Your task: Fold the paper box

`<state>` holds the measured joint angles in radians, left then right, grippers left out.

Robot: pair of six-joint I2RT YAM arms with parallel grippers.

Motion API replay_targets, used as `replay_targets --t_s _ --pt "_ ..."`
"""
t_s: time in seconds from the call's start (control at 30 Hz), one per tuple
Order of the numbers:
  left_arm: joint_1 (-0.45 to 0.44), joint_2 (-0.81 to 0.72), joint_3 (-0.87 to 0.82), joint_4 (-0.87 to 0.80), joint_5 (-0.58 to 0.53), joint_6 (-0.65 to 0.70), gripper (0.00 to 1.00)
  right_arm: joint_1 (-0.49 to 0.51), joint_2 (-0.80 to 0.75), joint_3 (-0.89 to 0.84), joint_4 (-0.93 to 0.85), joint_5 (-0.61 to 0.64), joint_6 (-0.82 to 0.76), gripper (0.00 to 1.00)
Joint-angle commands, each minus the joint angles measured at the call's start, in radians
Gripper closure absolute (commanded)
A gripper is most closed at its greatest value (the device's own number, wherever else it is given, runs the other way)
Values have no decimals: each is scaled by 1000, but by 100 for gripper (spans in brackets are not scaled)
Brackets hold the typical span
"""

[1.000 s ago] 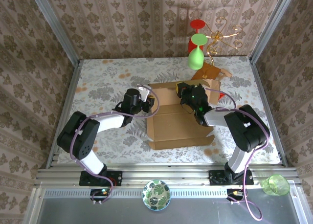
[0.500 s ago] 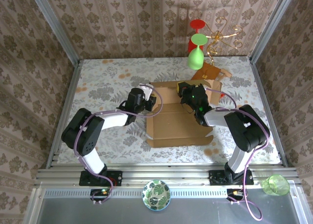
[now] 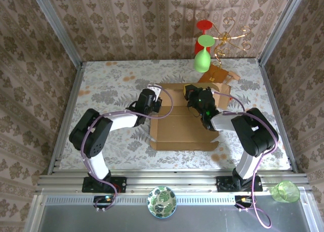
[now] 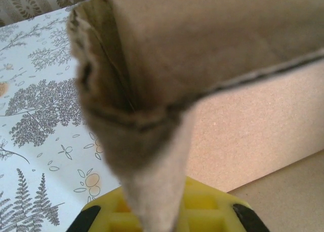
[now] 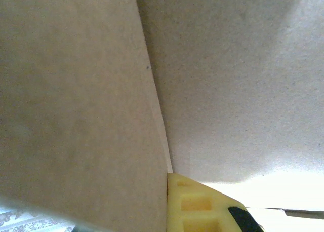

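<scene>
Nearest us, the paper box (image 3: 185,128) lies at the centre of the table (image 3: 111,85), its far wall raised. We see the left gripper (image 3: 153,103) pinching its left corner flap, and the right gripper (image 3: 194,98) pressed shut on the far wall.

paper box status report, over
Left end effector shut on paper box left flap. Right end effector shut on far wall. Box not yet closed. Orange-brown piece behind far right corner.
</scene>
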<state>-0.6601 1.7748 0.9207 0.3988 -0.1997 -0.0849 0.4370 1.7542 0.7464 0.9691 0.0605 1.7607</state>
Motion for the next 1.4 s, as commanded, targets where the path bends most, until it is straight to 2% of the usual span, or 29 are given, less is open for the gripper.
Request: replay_targets --t_s 0.0,0.33,0.43,0.5,0.6,0.8,0.87,1.0,1.03,1.13,1.3,1.33,1.37 --pt "-24 41 31 -37 -4 10 100 34 36 0 -39 -114 3 100" --pt "-91 67 112 -184 -235 -7 100 42 40 -7 -22 -99 15 100" --pt "-84 71 102 -163 -211 -20 100 43 40 -1 -23 -101 17 100" --pt "-74 75 89 -136 -176 -28 89 43 41 2 -20 -100 20 100" --pt "-56 85 84 -104 -103 -34 79 43 41 1 -23 -102 21 100" --pt "-40 110 112 -98 -64 -31 73 43 41 2 -24 -106 23 100" --pt "-40 114 120 -106 -75 -35 76 43 42 2 -26 -105 23 100" --pt "-41 114 127 -133 -130 -39 98 43 44 2 -23 -111 16 100" --pt "-42 114 129 -142 -152 -42 100 43 45 1 -21 -111 16 100" --pt "-52 105 122 -137 -209 -18 100 43 49 -5 -8 -113 5 100" --pt "-56 84 61 -52 -242 0 100 46 42 -13 13 -115 -6 100" --pt "-58 79 45 -27 -246 3 100 49 36 -13 8 -117 -7 97" --pt "-59 74 26 1 -251 7 100 52 26 -14 1 -116 -9 90"
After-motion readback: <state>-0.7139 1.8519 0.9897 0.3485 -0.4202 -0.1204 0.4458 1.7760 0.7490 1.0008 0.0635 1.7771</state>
